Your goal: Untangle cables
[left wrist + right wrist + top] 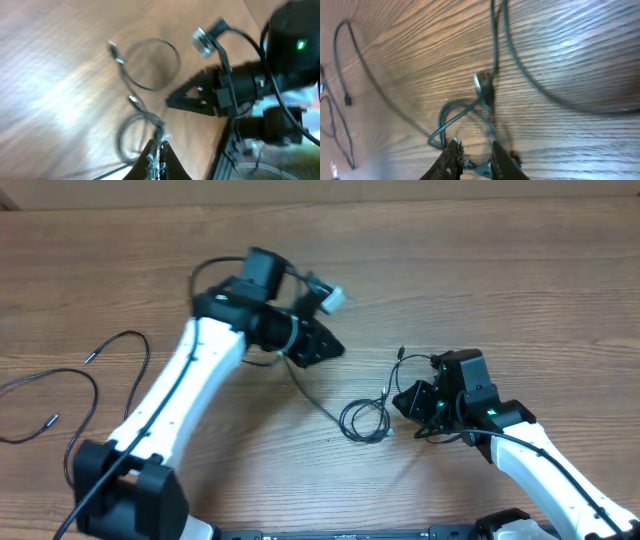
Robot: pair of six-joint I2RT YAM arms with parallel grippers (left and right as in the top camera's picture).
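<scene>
A thin black cable (312, 392) runs from beneath my left gripper (335, 350) to a small tangled coil (365, 420) on the wooden table. In the left wrist view my left gripper (160, 156) is shut above this cable, which leads up to loose loops with silver-tipped plugs (134, 101). My right gripper (402, 402) sits just right of the coil. In the right wrist view its fingers (476, 159) stand a little apart, with blurred cable strands (492, 50) and a plug (482, 82) just ahead. It also shows in the left wrist view (175, 101).
Two more loose thin cables (130, 333) lie at the table's far left, beside the left arm's base. A white tag (330, 297) hangs off the left arm's own thick wiring. The table's front edge is at the bottom.
</scene>
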